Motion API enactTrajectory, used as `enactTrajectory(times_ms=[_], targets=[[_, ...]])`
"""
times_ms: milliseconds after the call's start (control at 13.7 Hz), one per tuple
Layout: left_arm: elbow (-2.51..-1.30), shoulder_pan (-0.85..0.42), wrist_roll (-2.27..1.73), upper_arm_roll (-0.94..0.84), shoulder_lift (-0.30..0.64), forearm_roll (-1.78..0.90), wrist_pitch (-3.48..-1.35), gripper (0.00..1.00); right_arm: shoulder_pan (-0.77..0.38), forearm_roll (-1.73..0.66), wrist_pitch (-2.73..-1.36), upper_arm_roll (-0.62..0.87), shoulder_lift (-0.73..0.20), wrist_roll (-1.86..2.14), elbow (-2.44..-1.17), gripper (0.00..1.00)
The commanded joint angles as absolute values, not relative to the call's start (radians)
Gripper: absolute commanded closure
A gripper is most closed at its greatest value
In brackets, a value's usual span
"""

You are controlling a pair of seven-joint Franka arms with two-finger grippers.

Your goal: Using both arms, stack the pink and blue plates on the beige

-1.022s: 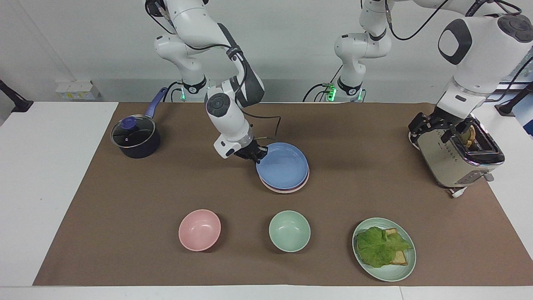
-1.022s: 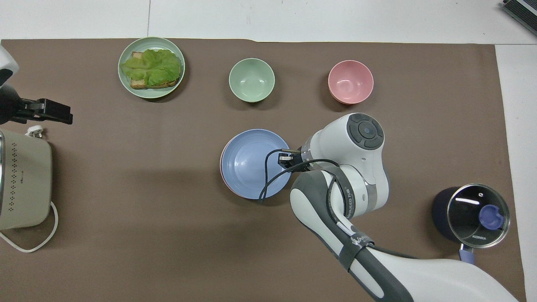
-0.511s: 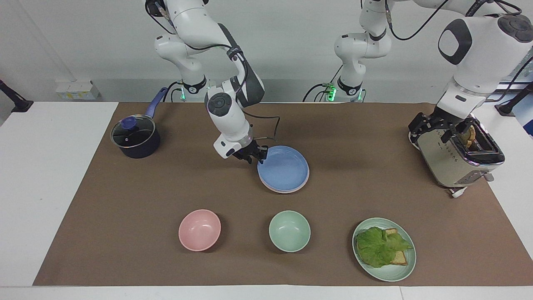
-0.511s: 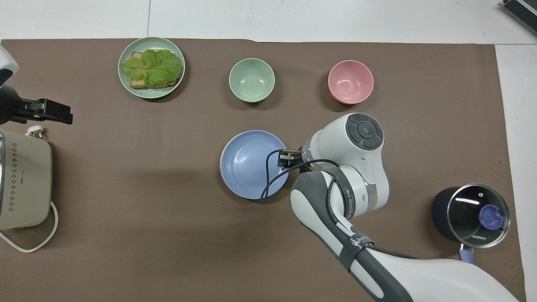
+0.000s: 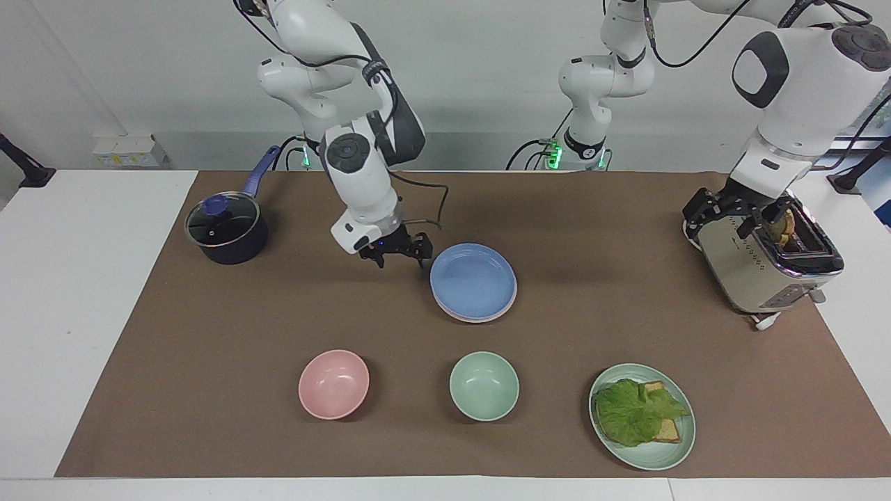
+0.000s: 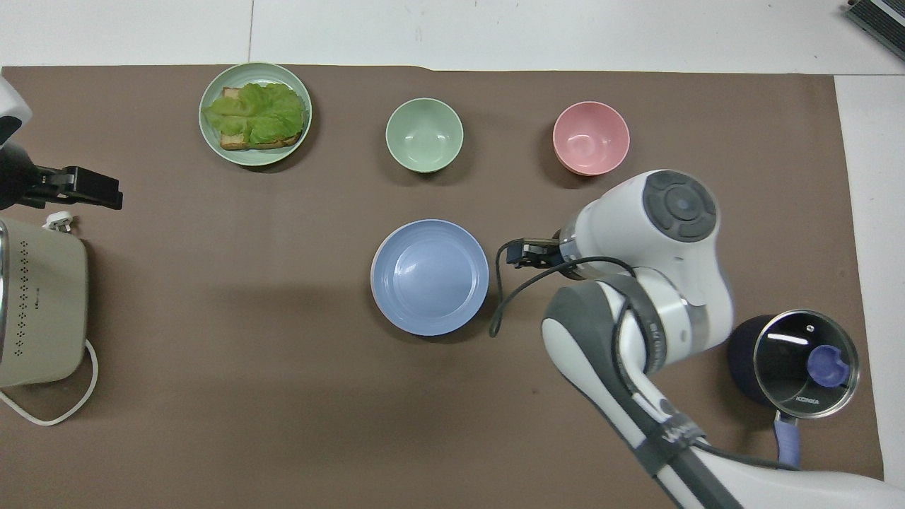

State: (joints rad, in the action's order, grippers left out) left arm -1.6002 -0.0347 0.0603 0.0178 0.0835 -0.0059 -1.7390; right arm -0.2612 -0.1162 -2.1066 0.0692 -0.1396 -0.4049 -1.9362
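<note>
The blue plate (image 5: 473, 280) (image 6: 430, 276) lies flat on top of a stack in the middle of the mat. Only a thin rim of the pink plate (image 5: 477, 320) shows under it. The beige plate is hidden under these. My right gripper (image 5: 402, 256) (image 6: 520, 253) hovers open and empty just beside the stack, toward the right arm's end of the table. My left gripper (image 5: 727, 219) (image 6: 99, 192) waits open over the toaster (image 5: 766, 271), holding nothing.
A dark pot with a glass lid (image 5: 226, 229) stands at the right arm's end. Farther from the robots than the stack sit a pink bowl (image 5: 334, 384), a mint green bowl (image 5: 484, 386) and a green plate with lettuce and bread (image 5: 642, 416).
My right gripper opened and let go of the blue plate, which settled flat on the stack. The gripper then drew back toward the right arm's end. The left arm has not moved.
</note>
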Motion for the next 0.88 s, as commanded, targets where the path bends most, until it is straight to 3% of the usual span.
enactTrajectory(times_ms=[0,365,803], targets=[[-1.582,-0.026,0.063,0.011,0.086,0.006,-1.717,0.0,-0.161,-0.045,-2.074,0.078,-0.032,-0.336,-1.976,0.0],[-1.582,-0.026,0.063,0.011,0.086,0.006,-1.717,0.0,0.014,-0.02,-1.984,0.074,0.009,-0.253,-1.875,0.0],[-1.582,-0.026,0.063,0.011,0.086,0.006,-1.717,0.0,0.037,0.037,-1.669,0.074,-0.008,-0.219,-1.614,0.0]])
